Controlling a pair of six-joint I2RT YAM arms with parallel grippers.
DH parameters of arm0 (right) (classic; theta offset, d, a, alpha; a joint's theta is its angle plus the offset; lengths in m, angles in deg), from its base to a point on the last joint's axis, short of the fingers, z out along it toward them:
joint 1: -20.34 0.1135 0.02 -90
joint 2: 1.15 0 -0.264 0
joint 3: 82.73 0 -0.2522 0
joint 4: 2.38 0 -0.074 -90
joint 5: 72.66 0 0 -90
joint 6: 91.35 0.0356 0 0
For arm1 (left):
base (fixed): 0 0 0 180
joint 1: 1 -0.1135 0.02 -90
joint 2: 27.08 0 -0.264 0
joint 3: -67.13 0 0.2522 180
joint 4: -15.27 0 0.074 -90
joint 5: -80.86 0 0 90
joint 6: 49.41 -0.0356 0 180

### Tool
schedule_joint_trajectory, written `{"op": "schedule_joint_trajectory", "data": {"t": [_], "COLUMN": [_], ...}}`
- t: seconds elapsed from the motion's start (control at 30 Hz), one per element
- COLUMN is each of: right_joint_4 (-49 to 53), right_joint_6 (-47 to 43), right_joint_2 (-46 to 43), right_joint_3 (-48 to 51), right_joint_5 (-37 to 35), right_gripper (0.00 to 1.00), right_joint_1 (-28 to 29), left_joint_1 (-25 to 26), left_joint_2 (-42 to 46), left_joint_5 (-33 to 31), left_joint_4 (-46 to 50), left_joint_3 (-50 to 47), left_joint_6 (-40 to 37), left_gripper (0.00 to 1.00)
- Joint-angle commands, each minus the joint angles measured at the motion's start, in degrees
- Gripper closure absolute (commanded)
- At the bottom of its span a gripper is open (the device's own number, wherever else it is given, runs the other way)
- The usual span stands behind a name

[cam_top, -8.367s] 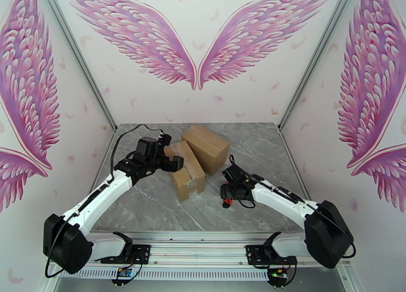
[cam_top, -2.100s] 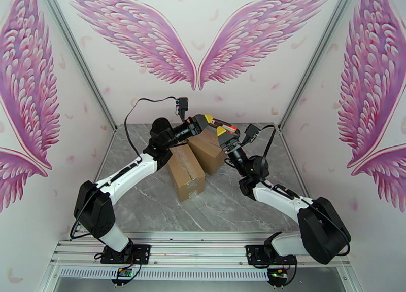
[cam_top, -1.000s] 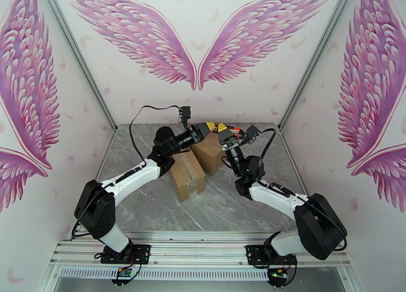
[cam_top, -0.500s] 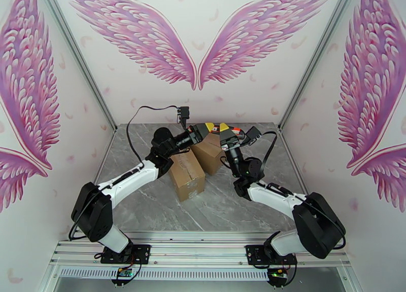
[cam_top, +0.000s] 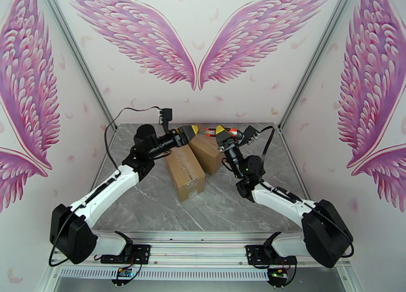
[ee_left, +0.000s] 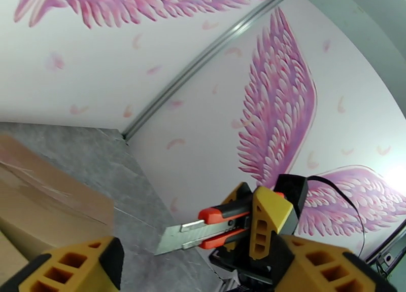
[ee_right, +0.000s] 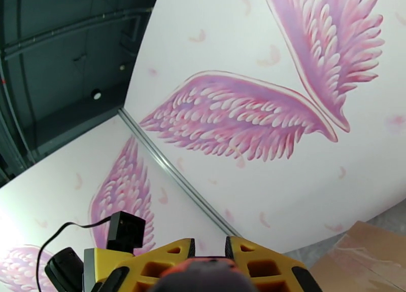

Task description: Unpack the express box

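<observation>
Two brown cardboard boxes sit closed in the middle of the grey marble desk (cam_top: pixel 152 207), touching each other. The front box (cam_top: pixel 185 171) lies with its long axis running from far to near, its near end swung a little to the right. A taped seam runs down its top and a label shows on its near face. The rear box (cam_top: pixel 208 153) lies just behind and to the right of it, with its long axis slanting from far left to near right.

Above the rear box's far end hangs a knife (cam_top: pixel 219 131) with an orange handle. It lies roughly level across the desk, and its bare blade (ee_left: pixel 177 234) is slid out and points left. The right tool (cam_top: pixel 222 134) is clamped on the handle, and from its own wrist the orange grip (ee_right: pixel 205 274) sits squeezed between its yellow fingers (ee_right: pixel 161 263).

The left tool (cam_top: pixel 187 134) faces it from the other side, just off the blade's tip, over the far end of the front box. Its jaws are spread wide, with nothing between them. Both arms reach in from the near edge. Behind them stands the white wall (cam_top: pixel 203 105) painted with pink wings.
</observation>
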Motion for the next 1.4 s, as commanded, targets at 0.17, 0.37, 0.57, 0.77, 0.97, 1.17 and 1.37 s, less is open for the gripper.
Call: {"op": "schedule_joint_trajectory", "data": {"t": [0.17,0.37,0.57,0.77,0.97,1.17,1.37], "right_joint_4": [26.54,33.46,36.35,37.0,35.93,36.24,36.92], "right_joint_6": [-20.57,-31.69,-36.74,-37.97,-38.32,-39.22,-40.15], "right_joint_2": [7.24,17.17,24.31,28.29,30.69,32.35,34.14], "right_joint_3": [-16.92,-28.36,-34.61,-37.2,-38.77,-40.61,-42.24], "right_joint_5": [1.23,0.12,-0.81,-0.65,0.04,-0.25,-1.23], "right_gripper": [0.94,0.96,0.97,0.98,0.98,0.98,0.98], "right_joint_1": [5.46,8.98,9.94,9.98,10.06,10.55,10.93], "left_joint_1": [-10.76,-14.61,-15.33,-16.05,-16.05,-16.05,-16.05], "left_joint_2": [-1.59,-9.69,-15.66,-19.32,-21.92,-23.25,-23.92], "left_joint_5": [1.13,3.05,2.99,3.39,3.28,4.02,4.09], "left_joint_4": [28.66,32.1,34.68,34.82,35.18,34.67,34.39], "left_joint_3": [3.72,6.28,9.48,9.77,9.11,8.59,8.28], "left_joint_6": [-20.55,-25.21,-28.94,-29.59,-29.91,-29.1,-28.82], "left_gripper": [0.33,0.45,0.48,0.48,0.49,0.5,0.53]}}
